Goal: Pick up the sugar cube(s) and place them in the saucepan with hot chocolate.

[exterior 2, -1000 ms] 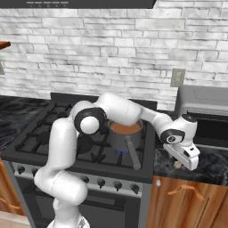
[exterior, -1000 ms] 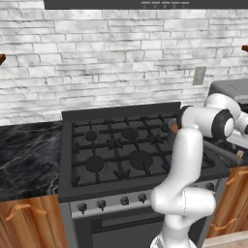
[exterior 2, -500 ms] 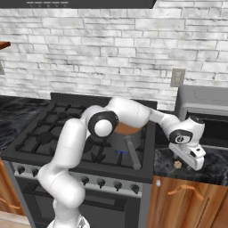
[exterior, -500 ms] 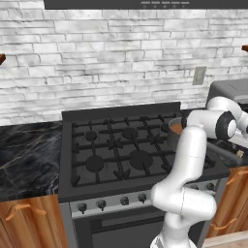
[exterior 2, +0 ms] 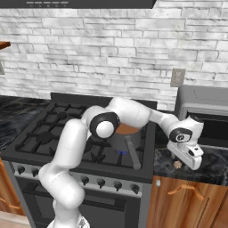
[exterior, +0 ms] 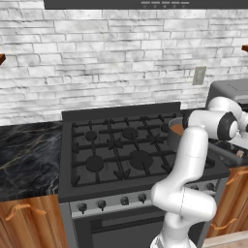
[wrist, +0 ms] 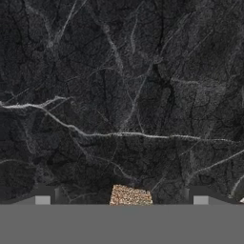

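A brown speckled sugar cube [exterior 2: 178, 164] lies on the black marble counter [exterior 2: 209, 167] right of the stove. In the hand view the sugar cube [wrist: 131, 195] sits low in the middle, between my two fingertips [wrist: 43, 198], which stand wide apart on either side of it. My gripper [exterior 2: 181, 160] hangs just above the cube, open, holding nothing. The grey saucepan [exterior 2: 127, 132] with reddish-brown liquid stands on the stove's right front burner, its handle pointing to the front. From the left base, the saucepan [exterior: 175, 130] is mostly hidden behind my arm.
A grey boxy appliance [exterior 2: 205, 111] stands at the back of the right counter, close behind my hand. The black gas stove [exterior 2: 53, 129] fills the left. The counter's front edge runs just in front of the cube.
My arm has swung further right and down over the right counter, bringing the hand low over the sugar cube. The saucepan has stayed put.
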